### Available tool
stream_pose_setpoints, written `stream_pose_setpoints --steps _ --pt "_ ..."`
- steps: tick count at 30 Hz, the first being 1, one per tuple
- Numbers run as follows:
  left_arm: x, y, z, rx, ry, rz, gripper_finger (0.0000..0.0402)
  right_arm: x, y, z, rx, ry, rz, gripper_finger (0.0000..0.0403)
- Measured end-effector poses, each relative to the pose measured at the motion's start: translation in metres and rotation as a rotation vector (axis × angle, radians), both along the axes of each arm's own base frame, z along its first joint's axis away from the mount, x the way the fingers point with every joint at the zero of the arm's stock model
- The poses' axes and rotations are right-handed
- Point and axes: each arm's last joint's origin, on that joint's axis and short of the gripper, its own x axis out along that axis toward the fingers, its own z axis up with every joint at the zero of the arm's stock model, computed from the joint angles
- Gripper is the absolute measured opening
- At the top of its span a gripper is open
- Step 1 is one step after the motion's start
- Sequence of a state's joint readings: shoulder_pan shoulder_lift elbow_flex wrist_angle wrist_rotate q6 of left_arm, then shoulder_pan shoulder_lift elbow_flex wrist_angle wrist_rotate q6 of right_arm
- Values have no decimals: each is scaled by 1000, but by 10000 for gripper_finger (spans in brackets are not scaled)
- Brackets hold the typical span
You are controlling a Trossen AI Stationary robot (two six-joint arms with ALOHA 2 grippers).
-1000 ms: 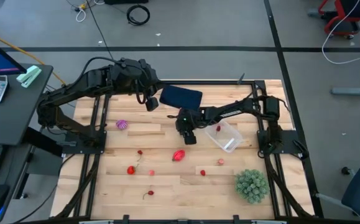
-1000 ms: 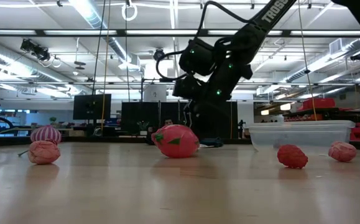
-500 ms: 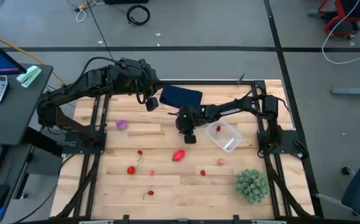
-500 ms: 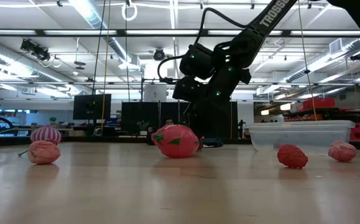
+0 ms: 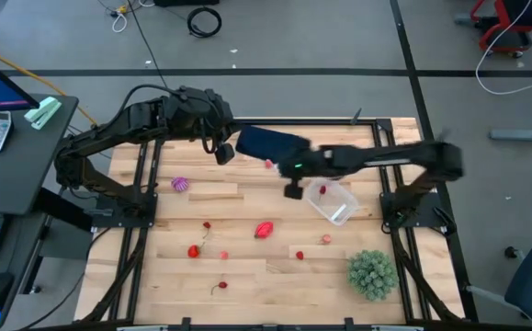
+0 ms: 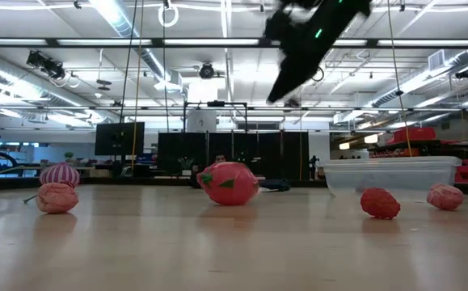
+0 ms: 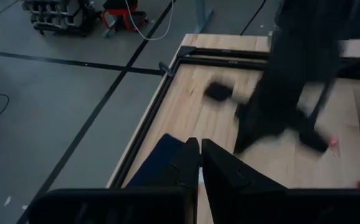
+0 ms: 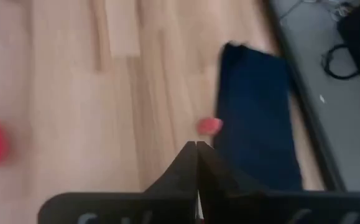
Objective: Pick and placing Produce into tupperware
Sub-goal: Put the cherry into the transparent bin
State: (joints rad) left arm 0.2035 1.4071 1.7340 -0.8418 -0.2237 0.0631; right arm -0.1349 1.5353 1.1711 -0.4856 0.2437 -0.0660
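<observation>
Produce (image 5: 265, 229) lies scattered on the table (image 5: 247, 267), little in the tupperware (image 5: 332, 201). The right gripper (image 5: 293, 190) hangs beside it, fingers pressed together on nothing; the left gripper (image 5: 223, 153) waits pressed together by the dark cloth (image 5: 264, 142). Next likely calls for spreading the fingers over a fruit.

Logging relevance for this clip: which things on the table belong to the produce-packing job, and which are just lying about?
Job: tupperware, one red piece already inside; loose produce scattered on the table; right gripper, shut.
Lying about: navy cloth; green plant; left gripper, waiting.

Clear tupperware (image 5: 332, 201) upright, one red piece inside; produce (image 5: 264, 230) scattered nearby.
</observation>
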Motion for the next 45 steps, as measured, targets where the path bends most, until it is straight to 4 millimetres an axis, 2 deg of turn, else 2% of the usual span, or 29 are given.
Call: stream_pose_setpoints --steps 2,4,6,8,10,17,20,23,30,38,45 --pt "0 0 0 -1 3 0 27 -21 6 20 57 -24 -61 4" --pt "0 0 0 0 3 0 29 -40 11 31 100 -21 -114 3" --pt "0 0 0 -1 3 0 29 -57 16 35 116 -12 -167 4" --pt "0 0 0 -1 3 0 26 -70 20 30 135 -10 -214 3" --pt "0 0 0 -1 4 0 22 -81 23 12 164 16 -253 2" --pt "0 0 -1 -2 10 0 14 -108 33 -73 237 42 -336 2" --pt "0 0 -1 -2 10 0 19 -115 33 -96 250 68 -362 3" --pt "0 0 -1 -2 9 0 23 -120 33 -105 241 102 -371 4" --pt "0 0 -1 -1 9 0 18 -116 33 -101 182 101 -290 5" --pt "0 0 -1 -1 10 0 19 -115 32 -101 128 95 -303 6" --pt "0 0 -1 -1 10 0 23 -111 35 -100 259 55 -266 22"
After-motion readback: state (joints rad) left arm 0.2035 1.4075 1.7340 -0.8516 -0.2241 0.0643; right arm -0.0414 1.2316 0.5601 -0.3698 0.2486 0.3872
